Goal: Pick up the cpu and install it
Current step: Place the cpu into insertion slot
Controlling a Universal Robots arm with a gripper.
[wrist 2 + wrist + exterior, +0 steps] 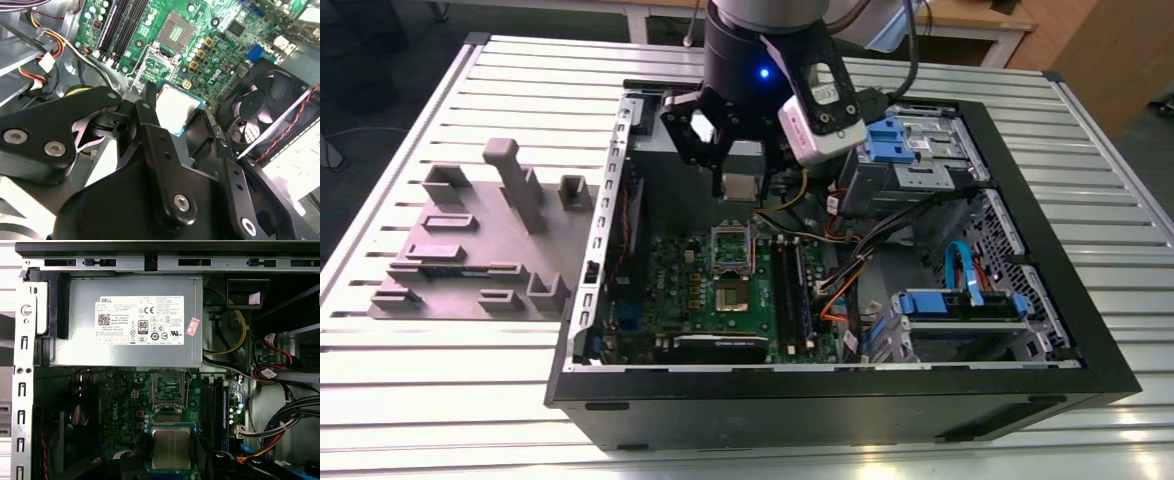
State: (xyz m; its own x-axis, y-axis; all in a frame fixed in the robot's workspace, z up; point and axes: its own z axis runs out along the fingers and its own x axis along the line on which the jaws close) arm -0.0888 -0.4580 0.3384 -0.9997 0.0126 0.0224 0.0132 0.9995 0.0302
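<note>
I have the claw (739, 186) clenched on the cpu (171, 447), pinching it by two opposite edges with its metal top facing up. It hangs in the air inside the open case (854, 395), above the motherboard (680, 290) and touching nothing below. In the exterior view the chip sits at twelve o'clock from the socket (731, 247), close to the power supply (127, 320), so it is not yet over its seat. My main worry is alignment. If the chip comes down shifted or turned against the socket, I judge it could land on the frame or press unevenly on the contacts and damage them. The grip is only on thin edges, so a jolt or a brush against the socket's metal frame could tilt the chip or let it slip onto the board. The loose cables (881, 235) at three o'clock from the socket lie near enough that a wide swing of the wrist could snag them. I cannot tell from here which way the chip's notches face.
</note>
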